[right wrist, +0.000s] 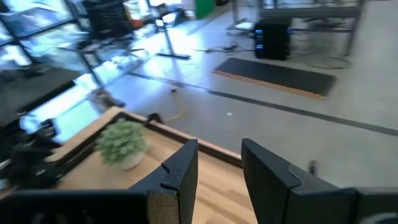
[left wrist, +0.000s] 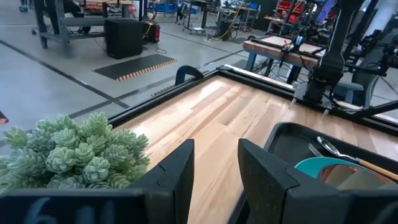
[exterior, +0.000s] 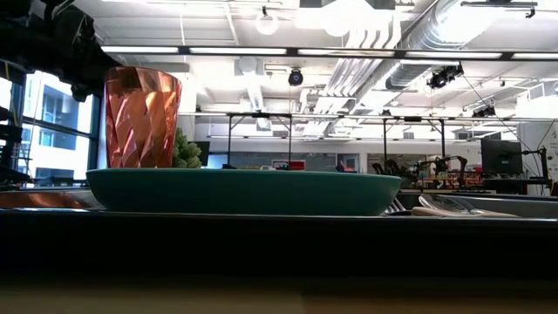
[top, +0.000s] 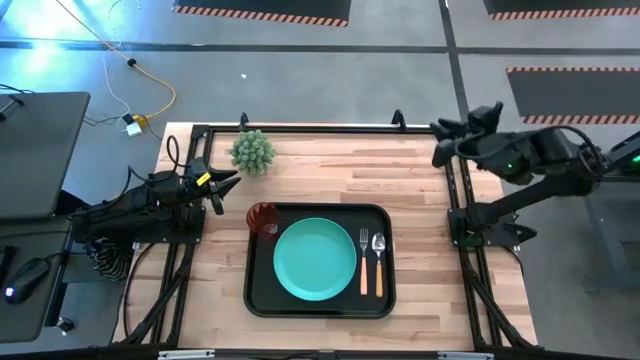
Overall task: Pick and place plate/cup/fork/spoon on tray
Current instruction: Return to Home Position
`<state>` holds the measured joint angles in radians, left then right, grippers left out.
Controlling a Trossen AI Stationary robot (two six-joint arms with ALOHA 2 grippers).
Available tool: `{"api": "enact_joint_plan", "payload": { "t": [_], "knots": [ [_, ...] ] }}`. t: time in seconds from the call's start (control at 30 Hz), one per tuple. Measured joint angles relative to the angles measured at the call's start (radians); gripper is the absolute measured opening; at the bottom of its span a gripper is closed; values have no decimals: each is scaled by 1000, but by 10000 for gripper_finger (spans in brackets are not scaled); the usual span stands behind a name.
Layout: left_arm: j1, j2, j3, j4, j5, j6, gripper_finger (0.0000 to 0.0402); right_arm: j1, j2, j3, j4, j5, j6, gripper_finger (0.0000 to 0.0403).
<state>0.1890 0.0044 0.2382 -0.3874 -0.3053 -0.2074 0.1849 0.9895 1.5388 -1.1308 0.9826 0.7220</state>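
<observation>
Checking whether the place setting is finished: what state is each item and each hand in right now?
plate: flat on the tray.
cup: upright, tray's corner nearest the left arm.
fork: lying beside the plate.
spoon: lying beside the fork.
left hand: open, empty, at table's edge.
right hand: open, empty, at table's corner.

grey concrete floor (top: 330,60) with hazard-striped black mats (top: 262,10), bright ceiling strip lights (exterior: 227,51), tall windows (exterior: 44,131) behind.
</observation>
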Motion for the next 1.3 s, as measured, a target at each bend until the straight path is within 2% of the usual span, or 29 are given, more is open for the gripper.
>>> {"api": "enact_joint_plan", "payload": {
  "t": [0.27, 0.43, 0.53, 0.63, 1.03, 1.3],
  "knots": [
    [0, 0, 0, 0, -48, 0, 115, 19, -244, -388, 403, -158, -213, 114],
    [0, 0, 0, 0, -71, 0, 115, 19, -367, -585, 671, -346, -387, 114],
    [0, 0, 0, -1, -73, 0, 115, 19, -427, -681, 775, -452, -492, 114],
    [0, 0, 0, -2, -73, 0, 115, 19, -485, -763, 806, -504, -550, 114],
    [0, 0, 0, -3, -73, 0, 115, 19, -754, -1080, 890, -526, -521, 115],
    [0, 0, 0, -4, -73, 1, 115, 19, -916, -1195, 908, -696, -558, 115]
  ]
}}
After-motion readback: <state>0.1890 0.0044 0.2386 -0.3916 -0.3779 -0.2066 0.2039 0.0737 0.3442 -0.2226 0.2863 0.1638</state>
